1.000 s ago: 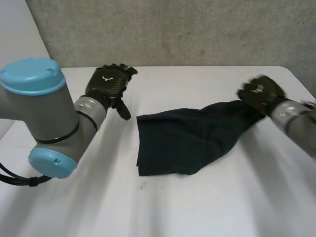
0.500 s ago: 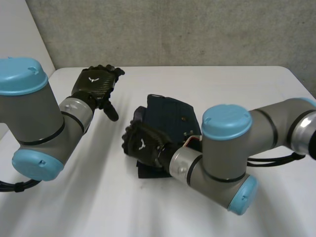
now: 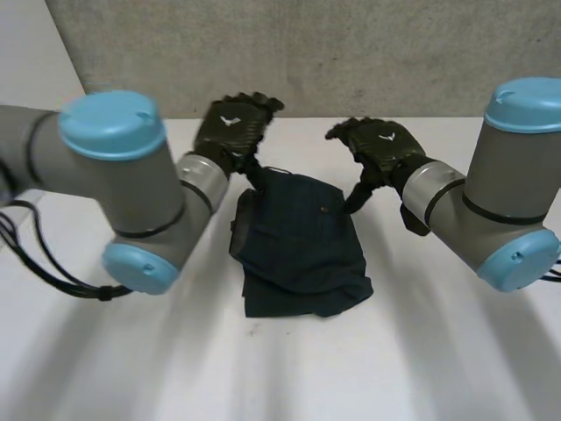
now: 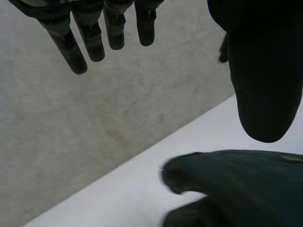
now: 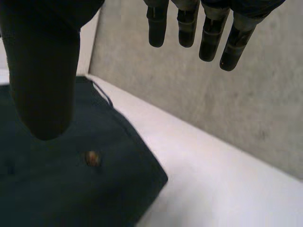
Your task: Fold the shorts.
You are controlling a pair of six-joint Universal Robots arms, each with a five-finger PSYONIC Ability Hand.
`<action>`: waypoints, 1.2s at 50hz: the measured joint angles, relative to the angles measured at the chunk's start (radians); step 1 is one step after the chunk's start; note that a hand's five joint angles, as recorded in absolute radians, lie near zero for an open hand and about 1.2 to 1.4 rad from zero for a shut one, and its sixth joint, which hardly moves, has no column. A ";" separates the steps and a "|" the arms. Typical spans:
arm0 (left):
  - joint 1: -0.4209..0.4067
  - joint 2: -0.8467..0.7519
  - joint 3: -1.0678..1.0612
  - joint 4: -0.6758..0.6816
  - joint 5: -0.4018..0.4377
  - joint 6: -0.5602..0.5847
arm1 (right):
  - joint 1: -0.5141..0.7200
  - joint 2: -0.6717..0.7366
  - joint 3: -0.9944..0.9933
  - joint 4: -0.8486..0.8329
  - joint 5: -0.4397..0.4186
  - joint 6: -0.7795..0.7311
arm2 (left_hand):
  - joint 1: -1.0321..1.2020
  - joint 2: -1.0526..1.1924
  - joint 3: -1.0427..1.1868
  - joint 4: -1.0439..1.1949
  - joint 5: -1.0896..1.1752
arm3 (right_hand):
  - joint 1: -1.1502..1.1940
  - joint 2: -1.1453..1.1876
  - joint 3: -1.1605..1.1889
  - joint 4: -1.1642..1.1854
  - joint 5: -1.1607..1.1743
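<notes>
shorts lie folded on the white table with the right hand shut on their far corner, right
No: the right hand is open, its fingers straight and gripping nothing, as the right wrist view shows. The shorts do lie folded on the white table, with that hand by their far corner.

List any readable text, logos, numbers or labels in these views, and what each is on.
No readable words or numbers anywhere.
Left hand: white mark on its back, a shape, no letters.
Right hand: the same white mark on its back, no letters.
Shorts: small round stud, nothing legible on it.
</notes>
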 measured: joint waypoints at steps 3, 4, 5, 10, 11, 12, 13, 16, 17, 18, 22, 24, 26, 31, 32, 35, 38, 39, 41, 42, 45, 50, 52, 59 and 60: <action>-0.033 -0.064 0.042 -0.020 -0.002 -0.008 | -0.008 0.062 -0.052 0.068 0.012 0.014 | 0.000 0.000 0.000 0.000 0.000 | 0.000 0.000 0.000 0.000 0.000; -0.037 -0.073 0.048 -0.024 -0.003 -0.008 | -0.009 0.071 -0.059 0.076 0.012 0.016 | 0.000 0.000 0.000 0.000 0.000 | 0.000 0.000 0.000 0.000 0.000; -0.042 -0.085 0.055 -0.031 -0.004 -0.008 | -0.008 0.084 -0.070 0.088 0.012 0.018 | 0.000 0.000 0.000 0.000 0.000 | 0.000 0.000 0.000 0.000 0.000; -0.061 -0.189 0.109 -0.139 -0.041 0.000 | 0.002 0.204 -0.158 0.175 -0.008 0.032 | 0.000 0.000 0.000 0.000 0.000 | 0.000 0.000 0.000 0.000 0.000; -0.061 -0.205 0.116 -0.161 -0.056 0.004 | 0.004 0.221 -0.169 0.185 -0.014 0.031 | 0.000 0.000 0.000 0.000 0.000 | 0.000 0.000 0.000 0.000 0.000; -0.061 -0.218 0.120 -0.178 -0.069 0.007 | 0.006 0.235 -0.178 0.193 -0.018 0.031 | 0.000 0.000 0.000 0.000 0.000 | 0.000 0.000 0.000 0.000 0.000; -0.060 -0.235 0.125 -0.202 -0.091 0.015 | 0.009 0.257 -0.191 0.204 -0.026 0.029 | 0.000 0.000 0.000 0.000 0.000 | 0.000 0.000 0.000 0.000 0.000; -0.059 -0.268 0.131 -0.248 -0.152 0.043 | 0.013 0.295 -0.212 0.217 -0.039 0.020 | 0.000 0.000 0.000 0.000 0.000 | 0.000 0.000 0.000 0.000 0.000; -0.059 -0.272 0.131 -0.253 -0.161 0.049 | 0.014 0.304 -0.216 0.219 -0.041 0.015 | 0.000 0.000 0.000 0.000 0.000 | 0.000 0.000 0.000 0.000 0.000; -0.059 -0.272 0.131 -0.253 -0.161 0.049 | 0.014 0.304 -0.216 0.219 -0.041 0.015 | 0.000 0.000 0.000 0.000 0.000 | 0.000 0.000 0.000 0.000 0.000; -0.059 -0.293 0.122 -0.278 -0.223 0.103 | 0.016 0.342 -0.231 0.221 -0.037 -0.055 | -0.010 0.000 0.000 0.000 0.000 | -0.016 0.000 0.000 0.000 0.000; -0.059 -0.295 0.119 -0.279 -0.229 0.111 | 0.016 0.347 -0.232 0.221 -0.033 -0.075 | -0.013 -0.001 0.000 0.000 0.000 | -0.017 0.000 0.000 0.000 0.000; -0.061 -0.296 0.108 -0.278 -0.236 0.127 | 0.016 0.360 -0.232 0.224 -0.014 -0.135 | -0.017 -0.013 0.000 0.000 0.000 | -0.034 0.000 -0.007 0.000 -0.003; -0.066 -0.284 0.095 -0.275 -0.228 0.131 | 0.016 0.356 -0.229 0.234 0.015 -0.208 | -0.017 -0.017 0.000 0.000 0.000 | -0.056 0.000 -0.014 0.000 -0.004; -0.070 -0.276 0.095 -0.274 -0.224 0.130 | 0.016 0.348 -0.228 0.236 0.017 -0.217 | -0.018 -0.017 0.000 0.000 0.000 | -0.056 0.000 -0.014 0.000 -0.006; -0.081 -0.242 0.095 -0.273 -0.213 0.129 | 0.015 0.324 -0.228 0.237 0.020 -0.225 | -0.025 -0.018 0.000 0.000 0.000 | -0.056 0.000 -0.014 0.000 -0.011; -0.095 -0.176 0.093 -0.272 -0.197 0.127 | 0.015 0.244 -0.226 0.230 0.024 -0.223 | -0.025 -0.018 0.000 0.000 0.000 | -0.056 0.000 -0.014 0.000 -0.011; -0.098 -0.154 0.092 -0.272 -0.194 0.127 | 0.015 0.222 -0.226 0.226 0.026 -0.219 | -0.025 -0.018 0.000 0.000 0.000 | -0.056 0.000 -0.014 0.000 -0.011; -0.102 -0.069 0.085 -0.271 -0.185 0.124 | 0.013 0.146 -0.220 0.208 0.037 -0.196 | -0.025 -0.018 0.000 0.000 0.000 | -0.056 0.000 -0.014 0.000 -0.011; -0.101 -0.030 0.080 -0.271 -0.183 0.121 | 0.012 0.103 -0.213 0.194 0.049 -0.177 | -0.025 -0.018 0.000 0.000 0.000 | -0.056 0.000 -0.014 0.000 -0.011; -0.073 0.106 0.057 -0.270 -0.180 0.105 | 0.004 -0.024 -0.183 0.148 0.104 -0.113 | -0.025 -0.018 0.000 0.000 -0.003 | -0.056 0.000 -0.014 0.000 -0.011; 0.035 0.316 0.008 -0.286 -0.180 0.043 | -0.030 -0.195 -0.113 0.099 0.221 -0.039 | -0.025 -0.017 0.000 0.000 -0.003 | -0.056 0.000 -0.014 0.000 -0.011; 0.077 0.373 -0.008 -0.306 -0.178 0.018 | -0.053 -0.257 -0.077 0.096 0.267 -0.026 | -0.025 -0.018 0.000 0.000 -0.003 | -0.056 0.000 -0.014 0.000 -0.011; 0.152 0.459 -0.050 -0.429 -0.142 -0.031 | -0.111 -0.358 0.016 0.144 0.321 -0.032 | -0.025 -0.018 0.000 0.000 -0.003 | -0.056 0.000 -0.014 0.000 -0.011; 0.154 0.460 -0.052 -0.437 -0.139 -0.032 | -0.114 -0.361 0.021 0.148 0.321 -0.033 | -0.025 -0.018 0.000 0.000 -0.003 | -0.056 0.000 -0.014 0.000 -0.011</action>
